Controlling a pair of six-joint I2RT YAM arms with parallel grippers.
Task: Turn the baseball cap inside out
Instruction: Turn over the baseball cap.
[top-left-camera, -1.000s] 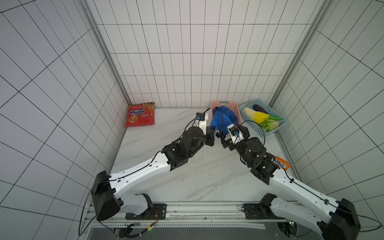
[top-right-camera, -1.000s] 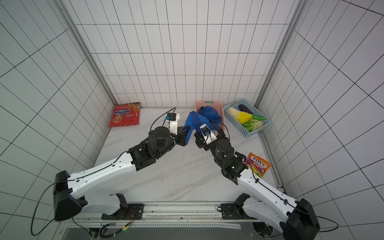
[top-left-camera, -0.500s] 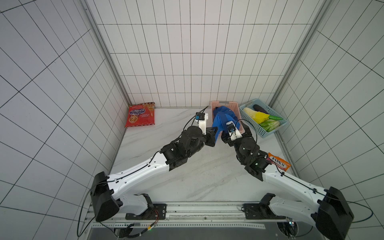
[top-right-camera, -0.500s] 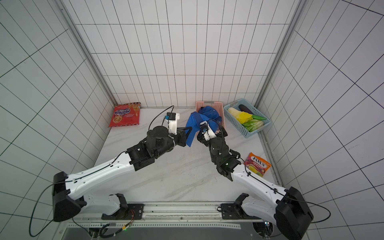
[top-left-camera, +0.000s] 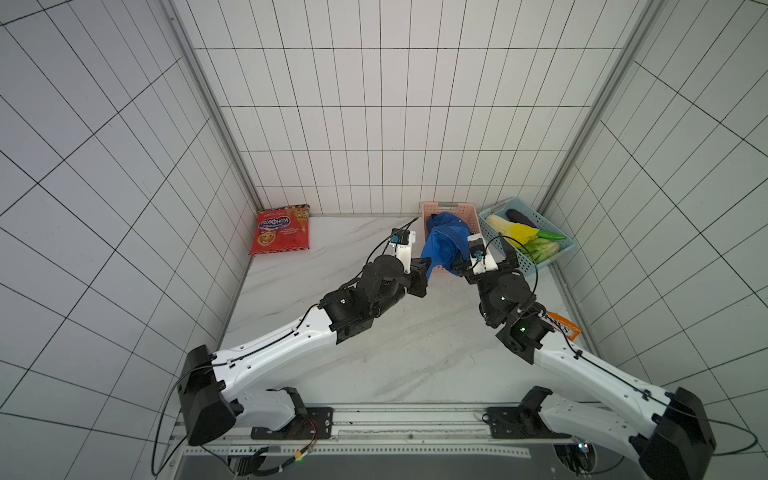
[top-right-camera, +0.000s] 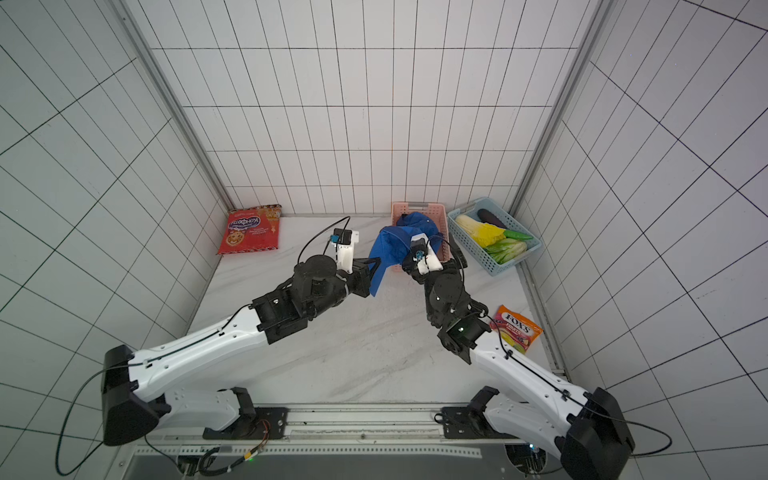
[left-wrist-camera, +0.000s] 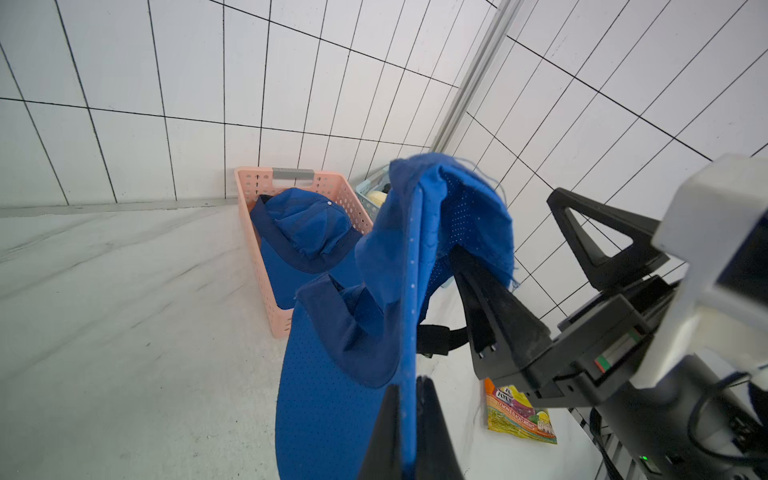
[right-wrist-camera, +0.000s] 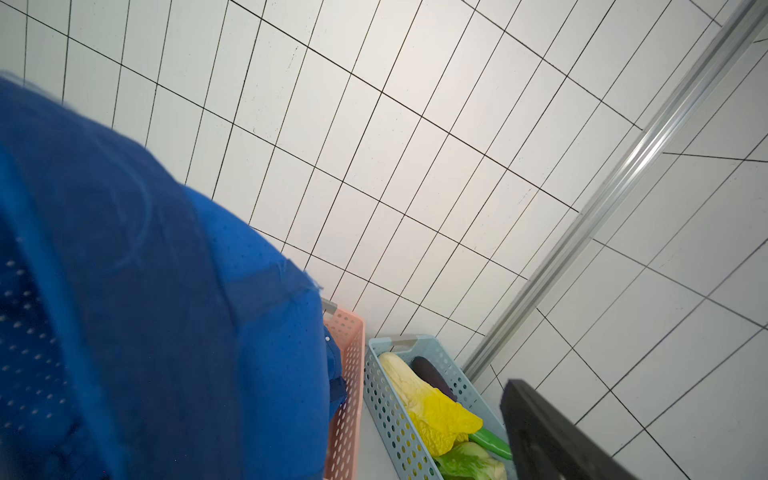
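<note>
A blue baseball cap (top-left-camera: 440, 249) (top-right-camera: 388, 253) hangs above the table in front of the pink basket. My left gripper (left-wrist-camera: 409, 386) (top-left-camera: 428, 266) is shut on the edge of its stiff brim (left-wrist-camera: 332, 395). The crown (left-wrist-camera: 465, 208) is draped over one finger (left-wrist-camera: 490, 316) of my right gripper (top-left-camera: 482, 255), which stands wide open. Its other finger (right-wrist-camera: 548, 428) (left-wrist-camera: 598, 232) stays outside the fabric, free in the air. In the right wrist view the cap's blue mesh (right-wrist-camera: 166, 332) hides the finger inside it.
The pink basket (left-wrist-camera: 266, 291) (top-left-camera: 449, 206) at the back wall holds another blue cap (left-wrist-camera: 303, 228). Beside it stands a light-blue basket (top-left-camera: 557, 232) of toy vegetables. A red snack bag (top-left-camera: 280, 235) lies back left, a candy bag (top-right-camera: 515, 334) near the right arm.
My right gripper has pushed forward into the cap, and the crown now sits over one of its fingers. The left gripper has kept its hold on the brim, hardly moving.
</note>
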